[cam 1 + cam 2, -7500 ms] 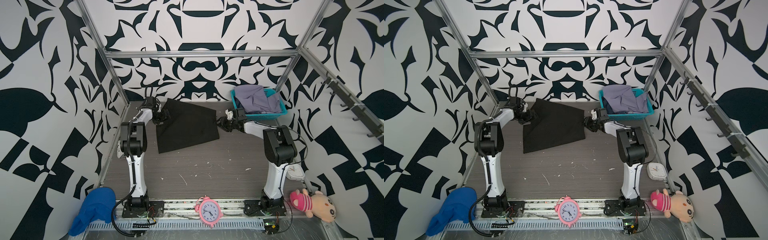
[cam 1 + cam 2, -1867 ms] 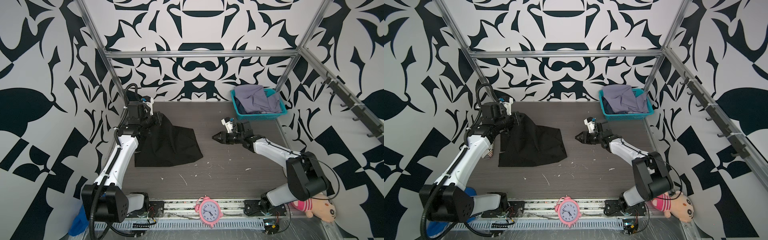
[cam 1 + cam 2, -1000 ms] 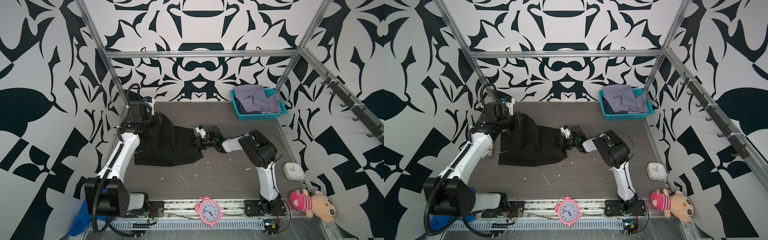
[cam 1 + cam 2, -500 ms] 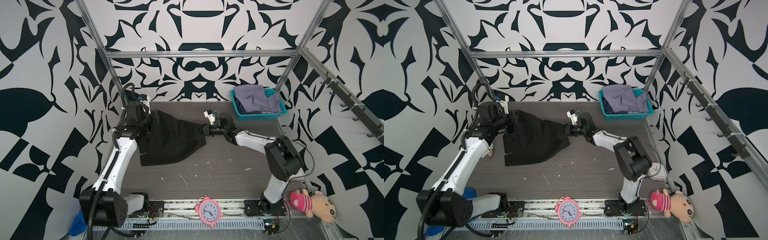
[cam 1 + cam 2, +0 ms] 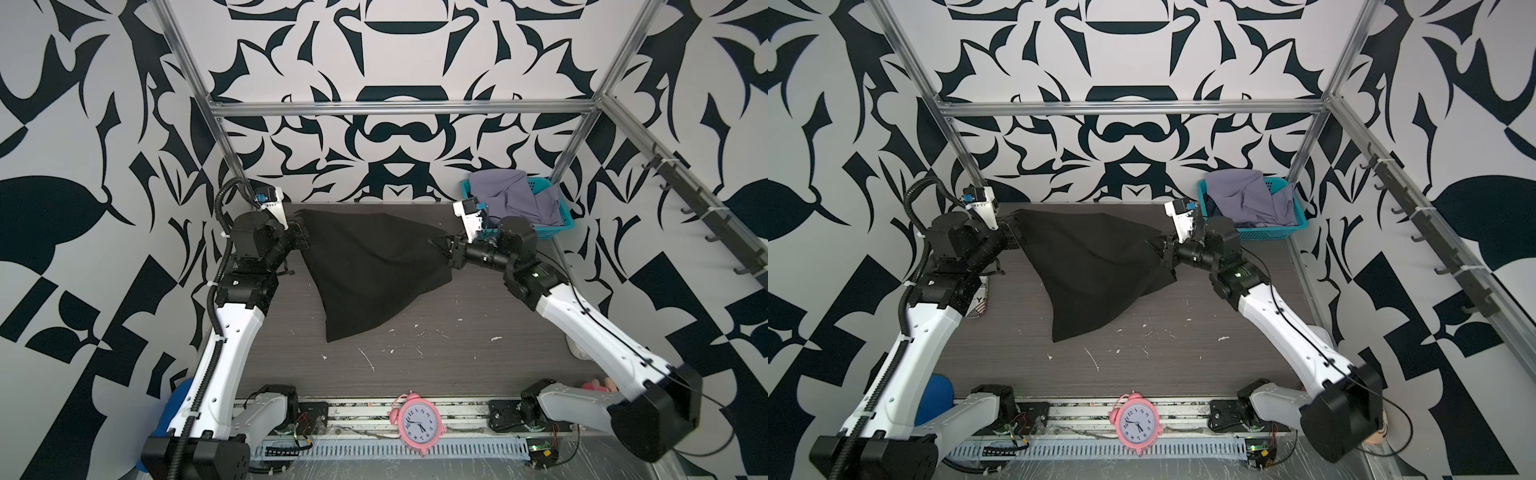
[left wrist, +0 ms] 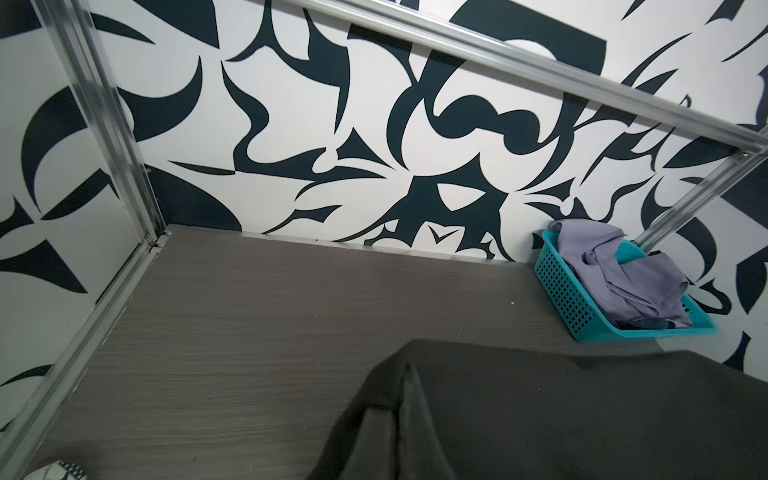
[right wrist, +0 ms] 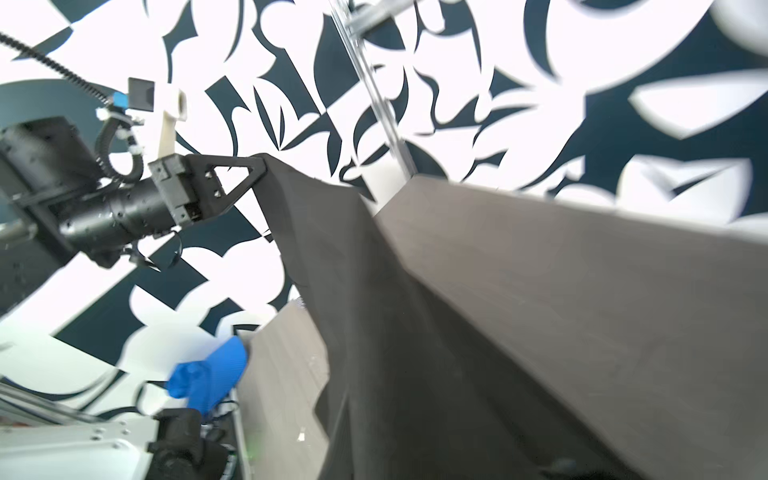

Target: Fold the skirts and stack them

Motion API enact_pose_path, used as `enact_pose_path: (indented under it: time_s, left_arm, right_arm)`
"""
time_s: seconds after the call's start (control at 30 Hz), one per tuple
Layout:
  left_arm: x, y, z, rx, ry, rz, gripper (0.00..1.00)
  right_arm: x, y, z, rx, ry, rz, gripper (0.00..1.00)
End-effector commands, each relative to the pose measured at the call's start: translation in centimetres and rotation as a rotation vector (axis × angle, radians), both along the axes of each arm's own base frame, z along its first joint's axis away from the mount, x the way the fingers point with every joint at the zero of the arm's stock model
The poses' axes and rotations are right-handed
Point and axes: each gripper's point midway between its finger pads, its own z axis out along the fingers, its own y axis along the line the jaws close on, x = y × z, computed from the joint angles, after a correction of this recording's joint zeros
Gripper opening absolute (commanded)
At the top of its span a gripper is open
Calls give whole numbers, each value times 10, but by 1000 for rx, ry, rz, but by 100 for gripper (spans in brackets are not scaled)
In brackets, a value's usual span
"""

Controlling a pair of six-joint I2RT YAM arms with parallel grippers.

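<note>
The black skirt hangs stretched in the air between my two grippers, and its lower corner touches the table. My left gripper is shut on its left top corner. My right gripper is shut on its right edge. In the right wrist view the black skirt runs up to the left gripper. In the left wrist view the black skirt drapes over the jaws and hides them. The lavender skirt lies crumpled in the basket over the denim skirt.
The teal basket stands at the back right corner. A pink alarm clock sits on the front rail. A bright blue knit cloth lies at the front left. A plush toy shows at the front right.
The right gripper shut on the black skirt's edge on the table. Both grippers then lifted it, the right one moving right, so the skirt now hangs spread between them.
</note>
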Motion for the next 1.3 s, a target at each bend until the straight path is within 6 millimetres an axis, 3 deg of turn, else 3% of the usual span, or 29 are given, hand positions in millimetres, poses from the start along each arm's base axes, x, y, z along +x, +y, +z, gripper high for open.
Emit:
enact_pose_path:
  time_s: [0.0, 0.23, 0.4, 0.6, 0.73, 1.0, 1.2, 1.23, 1.27]
  left_arm:
    - [-12, -4, 22, -20, -78, -31, 0]
    - [-19, -18, 24, -56, -74, -113, 0]
    - [-10, -24, 12, -79, -44, -144, 0]
    - [16, -30, -19, -84, 22, -163, 0]
    - [40, -30, -37, -73, 50, -151, 0]
    - [86, -37, -49, -59, 74, -170, 0]
    - [147, -40, -61, -19, 79, -191, 0]
    - [161, -40, -64, -14, 88, -200, 4]
    - [174, -38, -67, -11, 100, -198, 17]
  right_arm:
    - [-17, -18, 26, -31, -148, -49, 0]
    - [-32, -35, 31, -31, -165, -110, 0]
    - [-21, -35, 11, -48, -131, -136, 0]
    - [13, -30, -23, -58, -37, -168, 0]
    - [37, -38, -36, -41, 8, -217, 0]
    - [70, -54, -37, -30, 45, -291, 0]
    - [114, -68, -49, -42, 71, -385, 0]
    - [125, -70, -54, -47, 85, -408, 2]
    - [138, -72, -57, -53, 96, -428, 7]
